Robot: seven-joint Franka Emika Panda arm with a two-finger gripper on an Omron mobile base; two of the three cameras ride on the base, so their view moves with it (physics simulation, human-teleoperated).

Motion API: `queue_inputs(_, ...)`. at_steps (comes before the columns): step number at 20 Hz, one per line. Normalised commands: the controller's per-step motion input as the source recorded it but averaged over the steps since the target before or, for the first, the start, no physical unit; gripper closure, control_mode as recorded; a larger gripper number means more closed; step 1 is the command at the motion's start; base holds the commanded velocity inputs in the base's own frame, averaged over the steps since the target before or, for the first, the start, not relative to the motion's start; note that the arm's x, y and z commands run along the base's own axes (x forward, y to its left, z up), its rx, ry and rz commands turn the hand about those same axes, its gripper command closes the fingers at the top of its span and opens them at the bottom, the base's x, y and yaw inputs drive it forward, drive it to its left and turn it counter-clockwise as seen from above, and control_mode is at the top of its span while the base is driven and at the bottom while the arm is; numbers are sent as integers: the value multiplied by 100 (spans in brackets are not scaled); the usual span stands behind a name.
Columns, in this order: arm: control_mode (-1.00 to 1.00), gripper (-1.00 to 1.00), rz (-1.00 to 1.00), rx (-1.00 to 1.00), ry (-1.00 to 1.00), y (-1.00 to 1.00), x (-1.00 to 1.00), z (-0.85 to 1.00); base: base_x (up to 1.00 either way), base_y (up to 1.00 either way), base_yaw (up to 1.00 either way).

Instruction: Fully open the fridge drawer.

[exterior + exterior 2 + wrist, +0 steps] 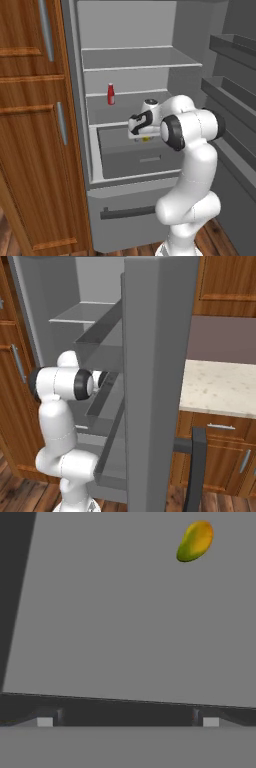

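Arm is folded up in front of the open fridge (75, 75): elbow high at the right, forearm reaching left and into the cavity, hand pitched down over the fridge drawer (135, 157). Gripper (142, 138) sits just above the drawer's open top, near its rear half, right of centre.

Claw is released: hand view shows the two fingertips (45, 721) well apart with nothing between them, gripper (127, 722) looking straight down at the drawer floor (115, 622).

Drawer location: lowest bin inside the fridge, under the two shelves (140, 59), directly above the lower front panel (125, 212) with the long dark bar handle (127, 211). The small slot handle (150, 159) at the centre of its front is visible and untouched, below the hand. The drawer front stands a little forward of the shelf edges; how far out it is I cannot tell.

View differences:
- Left base view: red bottle (111, 94) upright on the middle shelf, left of the hand, well apart from it. Wooden cabinet (30, 125) on the left of the fridge. A yellowish patch shows just beneath the gripper.
- Hand view: a mango (195, 541), yellow-orange going green, lying on the drawer floor toward the upper right, apart from the fingertips.
- Right base view: open fridge door (155, 381) edge-on with its door bins (100, 341) blocks the drawer and the hand; the arm's shoulder and elbow (60, 383) show left of it. Countertop (220, 386) to the right
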Motion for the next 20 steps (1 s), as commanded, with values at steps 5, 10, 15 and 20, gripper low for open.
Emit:
queue_inputs(5,-100,-100,0,0,4,0,8,-28,0,0,0)
queue_inputs(10,-100,-100,0,0,12,0,-32,-23,0,0,0)
queue_inputs(15,-100,-100,0,0,5,0,-79,-8,0,0,0)
queue_inputs(20,-100,-100,0,0,0,-2,-100,0,0,0,0)
